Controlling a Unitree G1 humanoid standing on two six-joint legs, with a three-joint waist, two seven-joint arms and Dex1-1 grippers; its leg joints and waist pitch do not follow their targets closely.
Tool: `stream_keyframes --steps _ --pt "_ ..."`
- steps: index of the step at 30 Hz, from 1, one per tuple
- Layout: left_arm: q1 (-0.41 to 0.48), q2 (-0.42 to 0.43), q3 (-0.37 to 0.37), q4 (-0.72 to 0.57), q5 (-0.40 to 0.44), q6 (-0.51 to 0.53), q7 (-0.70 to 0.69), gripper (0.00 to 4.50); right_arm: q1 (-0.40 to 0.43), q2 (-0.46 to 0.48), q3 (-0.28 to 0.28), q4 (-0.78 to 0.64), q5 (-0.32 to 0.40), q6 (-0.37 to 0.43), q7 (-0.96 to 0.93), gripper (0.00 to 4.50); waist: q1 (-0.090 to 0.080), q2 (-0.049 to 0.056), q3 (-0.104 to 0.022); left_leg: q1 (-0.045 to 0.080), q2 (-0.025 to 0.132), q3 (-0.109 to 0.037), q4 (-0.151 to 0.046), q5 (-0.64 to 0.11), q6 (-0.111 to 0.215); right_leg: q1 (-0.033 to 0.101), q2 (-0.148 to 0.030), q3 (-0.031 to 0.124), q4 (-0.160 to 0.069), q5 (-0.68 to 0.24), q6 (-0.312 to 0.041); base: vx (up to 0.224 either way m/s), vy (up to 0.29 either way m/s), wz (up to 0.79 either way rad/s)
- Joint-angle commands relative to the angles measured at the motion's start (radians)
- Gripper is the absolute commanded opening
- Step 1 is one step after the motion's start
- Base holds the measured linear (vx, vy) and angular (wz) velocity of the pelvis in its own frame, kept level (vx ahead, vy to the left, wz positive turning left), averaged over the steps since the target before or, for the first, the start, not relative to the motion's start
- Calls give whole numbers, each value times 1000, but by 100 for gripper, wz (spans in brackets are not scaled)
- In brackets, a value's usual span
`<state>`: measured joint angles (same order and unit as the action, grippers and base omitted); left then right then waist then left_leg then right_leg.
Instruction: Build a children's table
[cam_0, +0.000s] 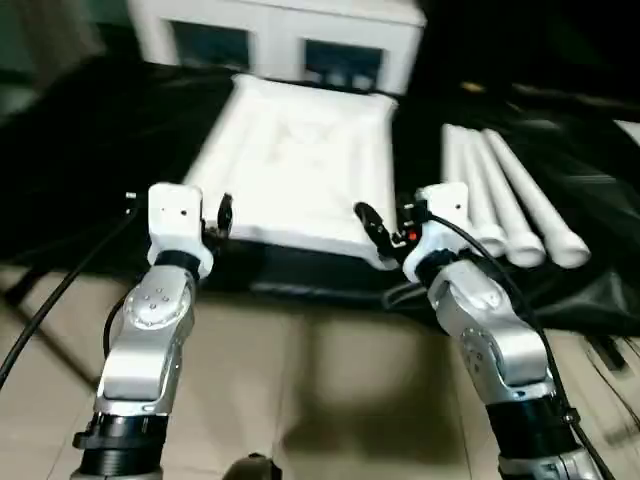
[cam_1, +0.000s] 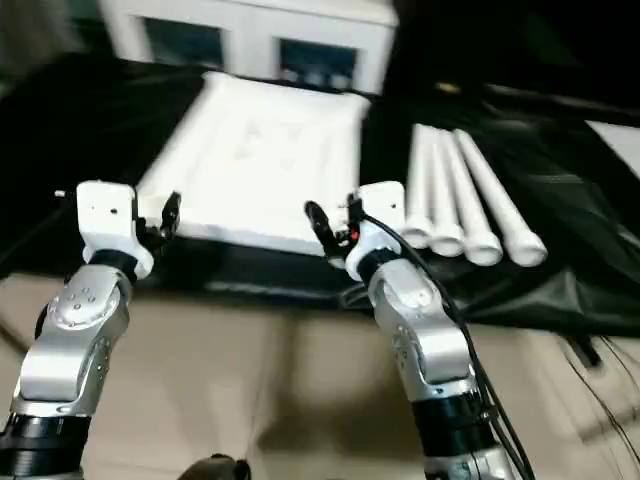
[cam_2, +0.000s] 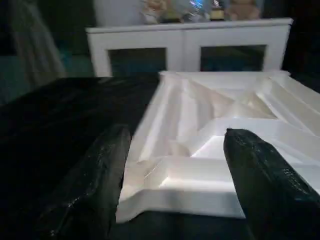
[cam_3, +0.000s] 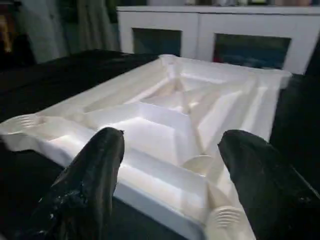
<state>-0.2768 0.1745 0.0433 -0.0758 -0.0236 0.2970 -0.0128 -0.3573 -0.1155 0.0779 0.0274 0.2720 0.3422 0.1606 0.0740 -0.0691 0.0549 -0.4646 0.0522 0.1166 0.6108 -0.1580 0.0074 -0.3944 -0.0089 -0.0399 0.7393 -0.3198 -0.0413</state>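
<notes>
Legible markings: none recorded. I found no text, label, brand, number or sign that I could read on any surface before me, from the twelve o'clock end round to my own forearms at six.

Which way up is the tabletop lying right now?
Upside down. The tabletop lies flat on the black cloth with its ribbed underside and corner sockets facing up, no legs fitted.
</notes>
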Motion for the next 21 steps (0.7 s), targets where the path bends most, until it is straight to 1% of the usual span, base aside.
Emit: stream_keyframes --steps 1,2,3,4,5,6,7,8,9,10,11,12,13,14,15,16,17,18,19,20,21 --pt "-1 -11 -27 -20 12 5 -4 335 1 -12 -42 8 -3 6 -9 336 3 12 -29 53 47 -52 172 -256 -33 -32 -247 174 -279 -621 -123 -73 -80 5" --pt "3 -14 -27 -22 4 10 -10 335 3 -13 -46 5 -3 8 -8 336 15 -3 -26 -22 51 -63 159 -121 -48 65 -216 159 -239 -675 -15 -73 -80 5" --pt "6 -10 -33 -23 4 14 -18 335 4 -15 -49 2 -4 11 -10 336 20 3 -23 -5 81 -69 121 -133 -52 61 -219 153 -232 -634 -12 -58 -6 -11" --pt "8 -7 -39 -22 0 19 -31 335 5 -18 -50 -2 -6 16 -12 336 21 24 -41 68 122 -68 49 -213 -60 34 -158 114 -197 -437 -52 -126 26 16" --pt "10 -9 -39 -22 -7 25 -38 335 6 -21 -49 -4 -10 23 -16 336 5 22 -51 92 138 -63 11 -201 -54 42 -127 83 -188 -316 -68 -126 26 16" --pt "10 -10 -41 -22 -9 23 -40 335 8 -21 -51 -7 -6 28 -17 336 -35 50 -58 133 225 -93 -66 -282 -45 14 -95 36 -136 -31 -102 -130 47 22" --pt "11 -8 -47 -21 -8 21 -47 335 11 -22 -53 -12 -4 29 -16 336 -48 47 -56 124 220 -83 -72 -292 -34 23 -107 35 -137 22 -120 -96 57 12" --pt "11 -6 -55 -20 -3 18 -56 335 16 -21 -55 -15 -9 42 -25 336 -50 53 -46 111 199 -57 -79 -374 -45 29 -128 39 -163 -8 -152 -96 57 12" --pt "11 -8 -55 -19 -6 19 -59 335 19 -16 -61 -14 -7 48 -33 336 -54 52 -41 108 190 -45 -79 -422 -63 31 -136 42 -174 -61 -157 -73 49 5" --pt "12 -12 -54 -19 -10 21 -59 335 21 -13 -66 -14 -3 49 -35 336 -60 54 -40 156 187 15 -38 -470 -134 -20 -113 77 -236 -246 -91 -72 43 -15" --pt "12 -14 -53 -18 -11 22 -59 335 22 -12 -68 -14 -2 50 -36 336 -62 43 -27 192 172 24 -14 -548 -167 -52 -91 60 -247 -369 -51 -72 43 -15" --pt "15 -23 -49 -20 -35 29 -75 335 27 -15 -70 -13 -8 53 -41 336 -63 46 -24 213 160 45 -8 -584 -173 -68 -59 43 -270 -473 24 -63 59 -45" --pt "15 -26 -48 -21 -35 29 -72 335 28 -16 -70 -12 -9 52 -40 336 -70 48 -26 223 176 41 -25 -620 -161 -70 -45 17 -265 -461 67 -38 89 -67" --pt "15 -28 -47 -21 -33 28 -70 335 29 -15 -72 -12 -11 52 -39 336 -73 54 -27 225 192 36 -41 -661 -153 -64 -44 0 -252 -447 73 -38 89 -67" --pt "15 -34 -44 -20 -39 30 -69 335 29 -14 -75 -12 -13 54 -39 336 -80 66 -31 206 239 19 -90 -738 -143 -30 -61 -22 -192 -365 66 -25 93 -85" --pt "13 -34 -45 -19 -43 34 -75 335 29 -14 -76 -13 -16 55 -40 336 -75 71 -32 188 268 13 -128 -768 -138 -5 -69 -27 -135 -288 55 -77 51 -73" --pt "12 -32 -49 -19 -45 38 -80 335 29 -16 -77 -13 -20 55 -40 336 -70 72 -31 126 210 -10 -188 -910 -93 81 -104 -26 -92 -91 21 -77 51 -73" --pt "13 -34 -47 -19 -50 39 -83 335 28 -17 -76 -12 -22 56 -38 336 -88 41 -28 144 194 0 -161 -904 -89 65 -118 -13 -142 -219 14 -50 -9 -36" --pt "15 -34 -47 -20 -55 39 -87 335 27 -18 -74 -11 -26 54 -36 336 -95 25 -28 153 151 13 -77 -776 -103 62 -164 -16 -257 -684 62 63 -34 -23" --pt "18 -33 -48 -21 -55 39 -89 335 26 -18 -72 -12 -26 54 -35 336 -91 23 -25 161 136 24 -27 -657 -86 54 -198 -12 -299 -857 87 63 -34 -23" --pt "19 -33 -49 -21 -54 38 -90 335 25 -18 -72 -13 -26 54 -35 336 -92 10 -36 116 131 24 13 -428 -42 101 -236 -4 -317 -967 117 77 -17 -32"
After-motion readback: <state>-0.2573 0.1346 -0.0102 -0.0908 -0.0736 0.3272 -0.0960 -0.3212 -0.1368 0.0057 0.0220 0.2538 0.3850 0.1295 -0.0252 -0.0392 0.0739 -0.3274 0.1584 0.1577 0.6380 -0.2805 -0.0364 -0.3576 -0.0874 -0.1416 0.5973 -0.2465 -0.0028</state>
